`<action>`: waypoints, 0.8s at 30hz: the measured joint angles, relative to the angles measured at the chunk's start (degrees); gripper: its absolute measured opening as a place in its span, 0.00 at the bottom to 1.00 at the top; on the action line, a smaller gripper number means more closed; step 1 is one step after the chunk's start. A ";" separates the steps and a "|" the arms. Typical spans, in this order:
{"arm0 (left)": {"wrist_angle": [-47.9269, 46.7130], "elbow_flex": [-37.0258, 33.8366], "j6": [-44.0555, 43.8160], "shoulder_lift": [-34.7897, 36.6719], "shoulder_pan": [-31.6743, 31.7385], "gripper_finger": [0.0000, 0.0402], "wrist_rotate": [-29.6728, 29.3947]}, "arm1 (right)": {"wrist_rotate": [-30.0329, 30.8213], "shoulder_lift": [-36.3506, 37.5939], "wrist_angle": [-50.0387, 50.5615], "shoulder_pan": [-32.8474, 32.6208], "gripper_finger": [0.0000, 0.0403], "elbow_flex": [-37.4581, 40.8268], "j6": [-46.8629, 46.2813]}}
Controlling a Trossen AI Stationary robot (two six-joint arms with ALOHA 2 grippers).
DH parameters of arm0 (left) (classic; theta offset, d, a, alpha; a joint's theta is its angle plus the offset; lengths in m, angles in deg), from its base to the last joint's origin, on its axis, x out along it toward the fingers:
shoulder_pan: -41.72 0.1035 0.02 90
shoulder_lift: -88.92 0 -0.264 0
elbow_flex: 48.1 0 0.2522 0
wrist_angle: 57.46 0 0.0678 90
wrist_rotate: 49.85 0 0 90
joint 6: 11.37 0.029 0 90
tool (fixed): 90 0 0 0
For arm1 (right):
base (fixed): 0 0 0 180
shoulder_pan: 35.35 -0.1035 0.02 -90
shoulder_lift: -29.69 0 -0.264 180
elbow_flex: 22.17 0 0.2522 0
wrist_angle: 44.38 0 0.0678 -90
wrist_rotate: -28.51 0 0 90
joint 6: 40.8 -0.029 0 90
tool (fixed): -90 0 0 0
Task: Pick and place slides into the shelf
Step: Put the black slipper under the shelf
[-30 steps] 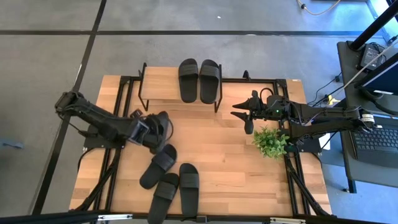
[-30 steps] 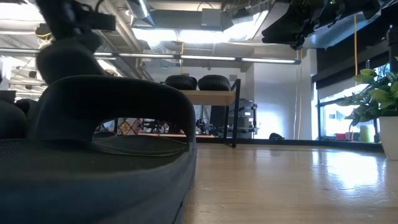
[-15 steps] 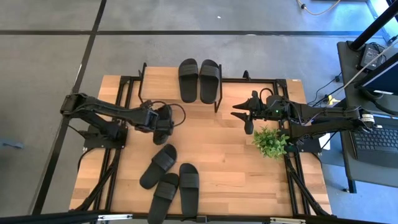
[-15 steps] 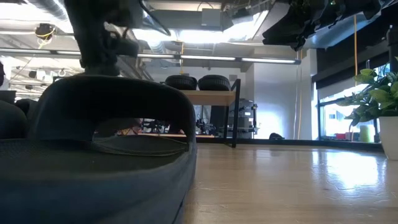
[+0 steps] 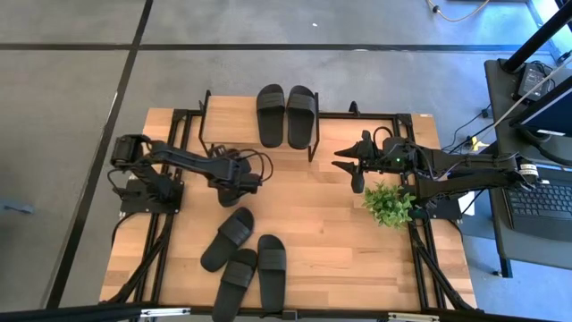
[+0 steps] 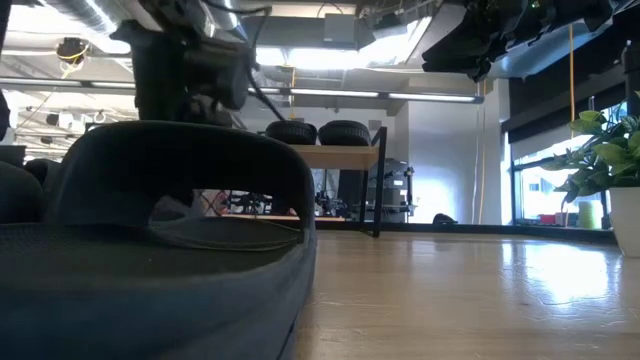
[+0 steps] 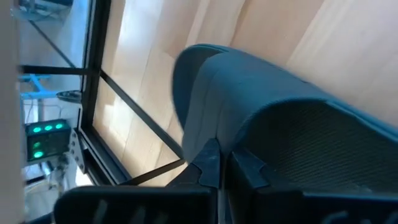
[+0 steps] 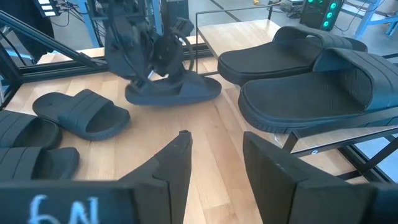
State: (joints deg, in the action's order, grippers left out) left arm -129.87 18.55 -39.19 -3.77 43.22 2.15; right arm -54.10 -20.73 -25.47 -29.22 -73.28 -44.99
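Six black slides show. Two lie side by side on the shelf's [image 5: 223, 121] plank top [image 5: 271, 114] [image 5: 301, 114]. Three lie on their soles at the table's near edge [image 5: 228, 237] [image 5: 238, 281] [image 5: 271, 266]; one fills the low view's foreground [image 6: 150, 250]. My left gripper [image 5: 234, 177] is shut on the sixth slide [image 8: 174, 89], at the table's middle left, short of the shelf. My right gripper [image 5: 356, 170] hovers open right of the shelf, holding nothing. My left gripper comes from above, pointing down, and pinches the slide at its side, where the ribbed strap [image 7: 249, 134] meets the sole. The slide stays level below the fingers [image 7: 208, 165], sole down, just above the tabletop.
A small potted plant [image 5: 389, 204] stands near the right gripper. The shelf's black legs [image 5: 313, 148] and the table's black frame rails [image 5: 183, 134] run near the left arm. Bare wood lies between the shelf and the three near slides.
My left arm has stretched out and carried the held slide a little toward the table's far edge and right, toward the shelf. The slide has stayed level in the shut fingers. The three slides at the near edge have not moved.
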 joint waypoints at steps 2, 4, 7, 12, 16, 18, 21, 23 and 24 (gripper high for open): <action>-0.10 0.00 -0.03 -1.35 0.12 0.03 -0.03 | 0.00 0.00 0.00 0.00 0.36 0.00 -0.06; -0.08 0.02 -0.02 -2.05 0.10 0.04 -0.18 | 0.00 0.00 0.00 0.00 0.36 0.00 -0.10; -0.08 0.07 -0.09 -2.42 0.04 0.05 -0.16 | 0.00 0.00 -0.02 0.00 0.36 0.00 -0.13; -0.18 0.04 -0.04 -2.42 -0.44 0.06 -0.23 | 0.00 0.00 -0.02 0.00 0.36 0.00 -0.15; -0.23 0.00 0.00 -2.46 -0.88 0.06 -0.24 | 0.00 0.00 -0.02 0.00 0.36 0.00 -0.10; -0.33 0.00 -0.02 -2.46 -0.87 0.06 -0.24 | 0.00 0.00 -0.02 0.00 0.36 0.00 -0.09; -0.30 0.00 -0.26 -2.46 -0.88 0.07 -0.17 | 0.01 0.00 -0.02 0.02 0.36 0.00 -0.05; -0.26 0.00 -0.37 -2.46 -0.88 0.11 0.04 | 0.00 0.00 -0.02 0.01 0.36 0.00 -0.02; -0.25 -0.02 -0.37 -2.46 -0.88 0.13 0.26 | 0.00 0.00 -0.02 0.01 0.36 0.00 -0.03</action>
State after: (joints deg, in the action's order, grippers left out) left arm -130.12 18.53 -39.56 -6.23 42.34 2.41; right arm -54.10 -20.73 -25.49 -29.21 -73.28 -45.01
